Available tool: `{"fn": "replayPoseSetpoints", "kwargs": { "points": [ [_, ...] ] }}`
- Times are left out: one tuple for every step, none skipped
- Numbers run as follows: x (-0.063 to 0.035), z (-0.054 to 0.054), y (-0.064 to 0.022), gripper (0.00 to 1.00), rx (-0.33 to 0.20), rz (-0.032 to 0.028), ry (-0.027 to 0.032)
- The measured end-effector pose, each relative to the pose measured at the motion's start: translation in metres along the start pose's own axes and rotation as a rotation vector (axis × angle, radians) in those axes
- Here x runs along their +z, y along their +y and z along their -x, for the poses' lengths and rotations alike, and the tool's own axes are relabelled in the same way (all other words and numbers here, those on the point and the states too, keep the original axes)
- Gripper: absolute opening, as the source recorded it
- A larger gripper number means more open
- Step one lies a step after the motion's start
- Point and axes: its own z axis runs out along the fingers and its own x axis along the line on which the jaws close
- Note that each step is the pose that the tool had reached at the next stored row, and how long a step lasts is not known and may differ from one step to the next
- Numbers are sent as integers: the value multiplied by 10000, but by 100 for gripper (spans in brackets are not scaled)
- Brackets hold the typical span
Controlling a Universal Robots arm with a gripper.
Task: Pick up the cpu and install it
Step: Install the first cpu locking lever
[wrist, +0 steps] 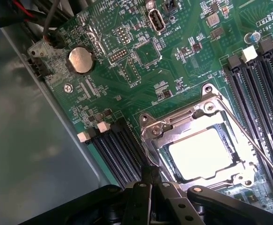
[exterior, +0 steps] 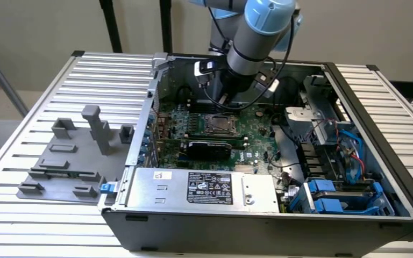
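Hand [wrist: 150, 174] nearest: tips pressed together, gripping nothing, poised just beside socket [wrist: 160, 132]. cpu [wrist: 201, 152] already seated in socket on motherboard [wrist: 127, 89], toward far side of open case [exterior: 264, 226]. Pick and placement look done; cannot tell whether frame is latched.

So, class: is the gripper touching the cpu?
Apart. The wrist view shows the cpu lying bare inside the metal frame, a strip of that frame between it and the gripper.

A ribbed aluminium table [exterior: 99, 70] is seen; an open computer case [exterior: 264, 228] is set on it, and a grey fixture plate [exterior: 49, 161] with upright blocks is laid just beside the case, at the exterior view's left
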Motion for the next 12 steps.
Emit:
{"fn": "replayPoseSetpoints", "kwargs": {
  "points": [
    [3,0,3,11,-1,2,1],
    [6,0,5,11,-1,5,2],
    [8,0,8,11,-2,8,3],
    [10,1,10,11,-2,9,5],
    [11,1,13,11,-3,9,7],
    [11,2,16,11,-3,10,7],
    [11,3,19,11,-3,10,6],
    [11,4,22,11,-3,10,6],
    [11,6,24,11,-2,11,5],
    [11,7,27,11,-3,11,5],
    [11,9,30,11,-3,11,6],
    [12,10,33,11,-3,11,6]
  ]
}}
